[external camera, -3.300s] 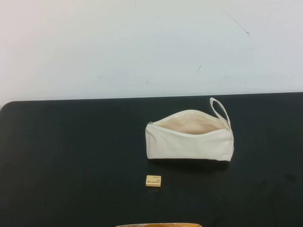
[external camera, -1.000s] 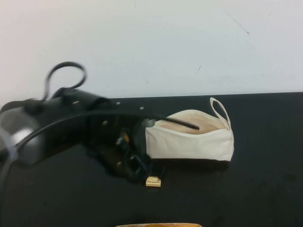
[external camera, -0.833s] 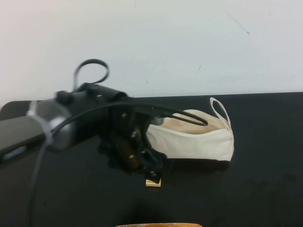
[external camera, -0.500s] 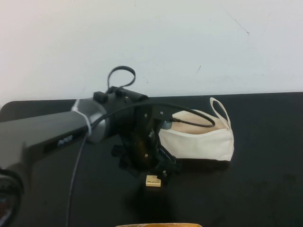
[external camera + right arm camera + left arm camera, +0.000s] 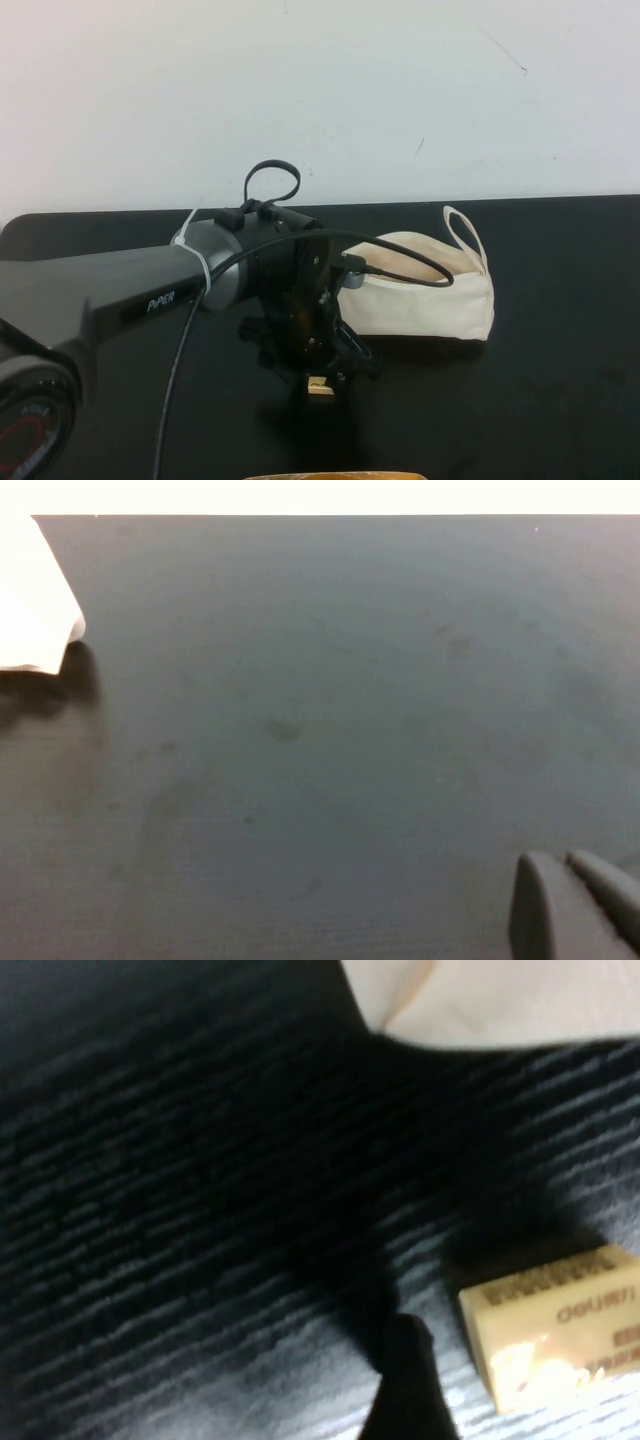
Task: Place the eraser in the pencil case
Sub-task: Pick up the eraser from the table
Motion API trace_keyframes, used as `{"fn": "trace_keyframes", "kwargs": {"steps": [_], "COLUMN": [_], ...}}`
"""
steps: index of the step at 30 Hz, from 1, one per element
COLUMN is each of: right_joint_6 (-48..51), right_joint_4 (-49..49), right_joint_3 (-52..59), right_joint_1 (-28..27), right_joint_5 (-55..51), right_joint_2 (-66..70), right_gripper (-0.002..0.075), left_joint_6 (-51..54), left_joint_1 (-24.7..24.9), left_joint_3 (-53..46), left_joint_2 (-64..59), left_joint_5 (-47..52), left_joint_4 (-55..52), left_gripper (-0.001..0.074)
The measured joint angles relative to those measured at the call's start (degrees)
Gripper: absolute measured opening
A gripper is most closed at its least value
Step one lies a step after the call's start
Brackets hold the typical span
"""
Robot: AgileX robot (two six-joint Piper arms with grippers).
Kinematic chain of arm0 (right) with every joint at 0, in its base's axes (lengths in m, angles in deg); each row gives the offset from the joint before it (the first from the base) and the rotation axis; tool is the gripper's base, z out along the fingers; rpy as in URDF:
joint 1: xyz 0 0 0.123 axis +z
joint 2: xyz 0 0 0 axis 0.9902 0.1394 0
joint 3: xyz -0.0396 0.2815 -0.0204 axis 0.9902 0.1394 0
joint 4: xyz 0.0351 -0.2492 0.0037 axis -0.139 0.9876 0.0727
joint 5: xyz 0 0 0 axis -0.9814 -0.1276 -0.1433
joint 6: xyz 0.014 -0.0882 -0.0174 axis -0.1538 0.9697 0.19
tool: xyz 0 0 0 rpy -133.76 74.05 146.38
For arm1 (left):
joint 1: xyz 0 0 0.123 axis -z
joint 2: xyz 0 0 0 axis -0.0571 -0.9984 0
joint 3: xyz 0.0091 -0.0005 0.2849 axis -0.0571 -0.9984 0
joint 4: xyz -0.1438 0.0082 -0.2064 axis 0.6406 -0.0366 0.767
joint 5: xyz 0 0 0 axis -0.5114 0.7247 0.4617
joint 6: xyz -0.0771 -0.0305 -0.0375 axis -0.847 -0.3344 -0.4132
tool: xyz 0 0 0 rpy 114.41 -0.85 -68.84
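Observation:
The eraser point(image 5: 320, 386) is a tiny pale yellow block with dark print, lying on the black table in front of the pencil case point(image 5: 430, 295). The case is a cream pouch standing upright with a loop strap at its right end; my arm hides its left part. My left gripper point(image 5: 322, 378) is low over the eraser and open. In the left wrist view one dark finger point(image 5: 403, 1380) stands just beside the eraser point(image 5: 560, 1325), a little apart from it. My right gripper point(image 5: 575, 905) is shut and empty, out of the high view, over bare table.
The black table point(image 5: 560, 390) runs to a white wall behind. A thin yellow-orange edge point(image 5: 335, 476) shows at the bottom of the high view. The pouch's corner shows in the left wrist view point(image 5: 500, 1000) and the right wrist view point(image 5: 30, 600).
My left arm has swung in from the left and come down over the eraser. The eraser and the pouch have not moved.

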Motion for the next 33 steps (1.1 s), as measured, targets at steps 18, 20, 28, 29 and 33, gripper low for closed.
{"fn": "trace_keyframes", "kwargs": {"steps": [18, 20, 28, 29, 33], "right_joint_6": [0.0, 0.0, 0.0, 0.0, 0.0], "right_joint_4": [0.0, 0.0, 0.0, 0.0, 0.0], "right_joint_3": [0.0, 0.0, 0.0, 0.0, 0.0], "right_joint_1": [0.0, 0.0, 0.0, 0.0, 0.0], "right_joint_5": [0.0, 0.0, 0.0, 0.0, 0.0], "right_joint_2": [0.0, 0.0, 0.0, 0.0, 0.0], "right_gripper": [-0.0001, -0.0001, -0.0001, -0.0001, -0.0001], "left_joint_6": [-1.7, -2.5, -3.9, -3.9, -3.8], "left_joint_1": [0.0, 0.0, 0.0, 0.0, 0.0], "left_joint_3": [0.0, 0.0, 0.0, 0.1, 0.5], "left_joint_2": [0.0, 0.0, 0.0, 0.0, 0.0], "left_joint_5": [-1.6, -1.6, -1.2, -0.8, 1.9], "left_joint_4": [-0.8, -0.9, -0.9, -0.9, -0.9], "left_gripper": [0.0335, 0.0314, 0.0307, 0.0306, 0.0304]}}
